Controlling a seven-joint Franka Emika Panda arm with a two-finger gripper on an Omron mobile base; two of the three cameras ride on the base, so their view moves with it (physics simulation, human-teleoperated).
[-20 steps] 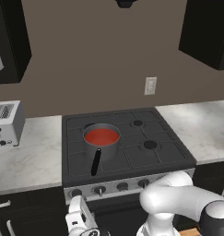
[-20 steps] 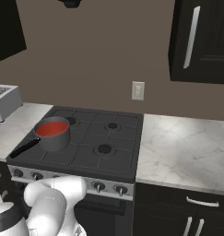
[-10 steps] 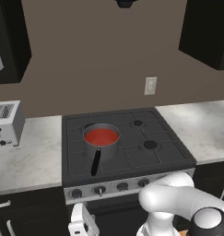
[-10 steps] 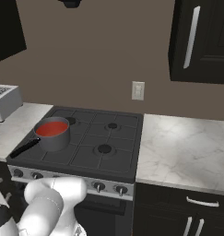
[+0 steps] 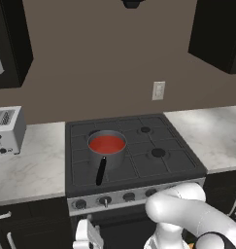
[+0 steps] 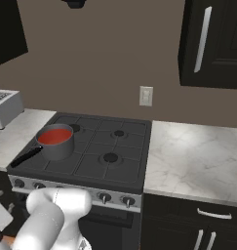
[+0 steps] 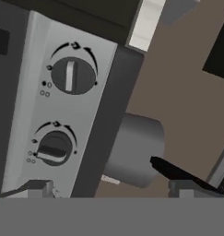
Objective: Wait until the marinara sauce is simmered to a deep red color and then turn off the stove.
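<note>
Marinara sauce (image 5: 107,144) sits red in the saucepan (image 5: 107,151) on the stove's (image 5: 139,165) front-left burner; the gripper (image 5: 88,235) has sunk lower below the knobs than before. From the right, sauce unchanged. Hand view: jaws wide, empty; better to centre on the turned knob (image 7: 53,148) before closing.

The stove (image 5: 158,168) sits between two marble stretches of surface (image 6: 198,161), above and beyond the hand (image 5: 88,236). A saucepan (image 5: 106,150) rests on its front-left burner, up past the hand; a toaster (image 5: 5,130) stands on the surface farther left.
</note>
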